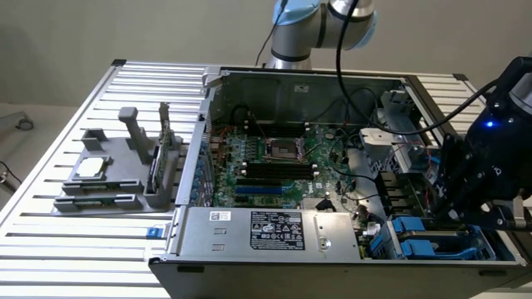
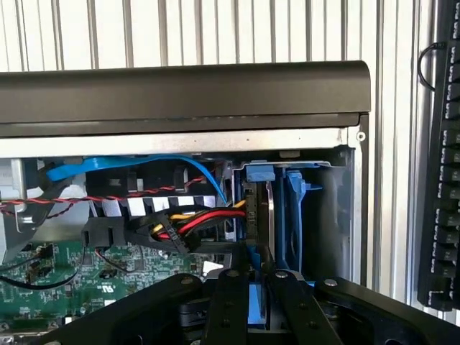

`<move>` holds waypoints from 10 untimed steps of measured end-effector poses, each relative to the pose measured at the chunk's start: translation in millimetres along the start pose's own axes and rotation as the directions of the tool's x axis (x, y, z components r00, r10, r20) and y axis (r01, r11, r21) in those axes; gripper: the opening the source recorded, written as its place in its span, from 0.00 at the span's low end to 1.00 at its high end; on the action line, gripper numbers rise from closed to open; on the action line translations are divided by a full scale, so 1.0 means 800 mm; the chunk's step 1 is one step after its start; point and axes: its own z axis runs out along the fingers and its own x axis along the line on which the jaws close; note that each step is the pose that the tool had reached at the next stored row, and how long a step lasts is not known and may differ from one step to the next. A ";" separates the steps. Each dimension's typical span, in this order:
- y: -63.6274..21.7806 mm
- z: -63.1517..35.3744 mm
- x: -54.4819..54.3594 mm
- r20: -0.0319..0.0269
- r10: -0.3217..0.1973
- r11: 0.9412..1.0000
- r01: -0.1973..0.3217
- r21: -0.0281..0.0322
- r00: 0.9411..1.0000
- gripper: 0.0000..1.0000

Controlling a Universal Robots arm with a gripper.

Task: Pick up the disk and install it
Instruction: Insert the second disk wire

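Note:
The disk (image 2: 260, 208) stands on edge in the drive bay at the corner of the open computer case (image 1: 275, 261), its silver side flanked by bright blue rails. My gripper (image 2: 249, 305) is right over it, its black fingers (image 2: 224, 302) shut on the disk's blue edge. In the exterior view the gripper (image 1: 465, 215) hangs over the bay at the exterior view's right, where the blue-railed disk (image 1: 428, 240) sits low in the case.
Red, yellow and black power cables (image 2: 194, 223) and a blue data cable (image 2: 136, 164) run close beside the bay. The motherboard (image 1: 275, 165) and grey power-supply box (image 1: 275, 232) occupy the case. A grey fixture (image 1: 108, 177) holding a small chip stands at the exterior view's left. A black keyboard (image 2: 442, 180) lies outside the case.

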 end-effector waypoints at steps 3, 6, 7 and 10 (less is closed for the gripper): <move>-0.003 0.000 -0.006 -0.008 -0.001 1.000 0.001 -0.007 1.000 0.17; -0.009 0.000 -0.009 -0.019 -0.002 1.000 0.002 -0.014 1.000 0.17; -0.010 0.000 -0.009 -0.023 -0.003 1.000 0.003 -0.016 1.000 0.17; -0.013 0.000 -0.010 -0.038 -0.008 1.000 0.007 -0.022 0.999 0.17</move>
